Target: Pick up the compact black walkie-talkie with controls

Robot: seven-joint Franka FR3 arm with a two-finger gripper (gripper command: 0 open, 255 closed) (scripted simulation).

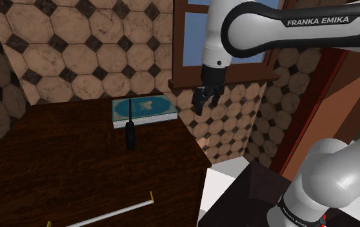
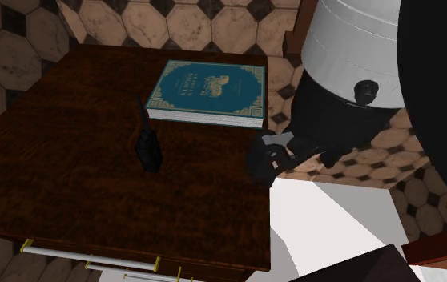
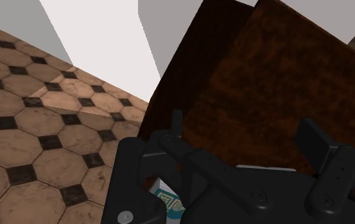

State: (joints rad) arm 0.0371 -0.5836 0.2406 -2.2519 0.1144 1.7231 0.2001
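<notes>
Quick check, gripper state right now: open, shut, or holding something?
Gripper: open, fingers apart, holding nothing; the black walkie-talkie stands on the table, away from it.

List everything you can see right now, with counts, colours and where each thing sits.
walkie-talkie: one, black, upright on the table next to the book, apart from the gripper.
book: one, teal cover with gold ornament, flat at the table's far edge in the shoulder view.
table: one, dark brown wood, under both.
drawer handle: at least one, pale bar with brass ends, on the table's front.
window: one, brown frame, blue pane, behind the arm.
tiles: many, beige octagons with dark squares, on walls and floor.
arm: one, white with dark joints, above the table's corner.
gripper: one, black, open, in the air by the table's edge, holding nothing.
</notes>
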